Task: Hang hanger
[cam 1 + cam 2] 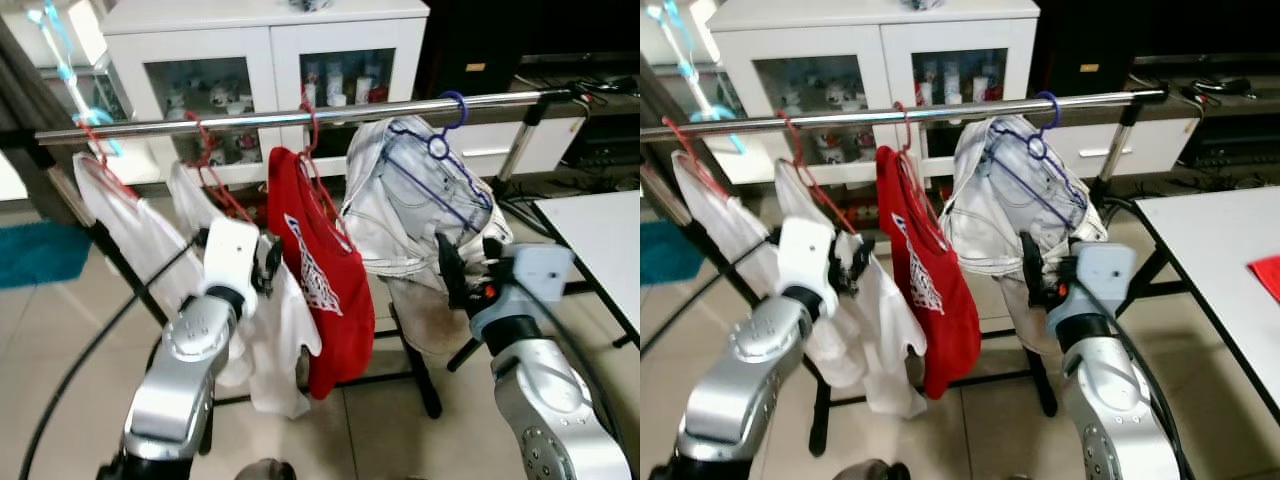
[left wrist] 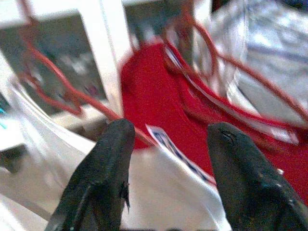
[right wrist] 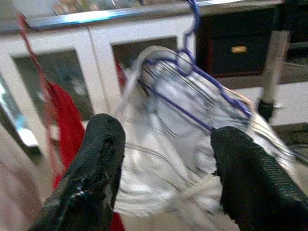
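Note:
A silver rail [image 1: 300, 117] runs across in front of me. A blue hanger [image 1: 440, 150] hooks over the rail's right part and carries a white striped shirt [image 1: 400, 215]. Left of it, a red shirt [image 1: 320, 270] hangs on a red hanger [image 1: 312, 150]. Two more red hangers [image 1: 205, 155] further left hold white shirts [image 1: 130, 235]. My right gripper [image 3: 166, 127] is open just below and in front of the striped shirt, holding nothing. Over by the white shirts, left of the red shirt, my left gripper [image 2: 168, 130] is open and holds nothing.
A white cabinet [image 1: 270, 50] with glass doors stands behind the rack. A white table [image 1: 600, 240] is at the right, with a red item [image 1: 1268, 272] on it. The rack's black legs [image 1: 420, 370] and a black cable [image 1: 80, 360] cross the tiled floor. A teal rug [image 1: 35, 250] lies left.

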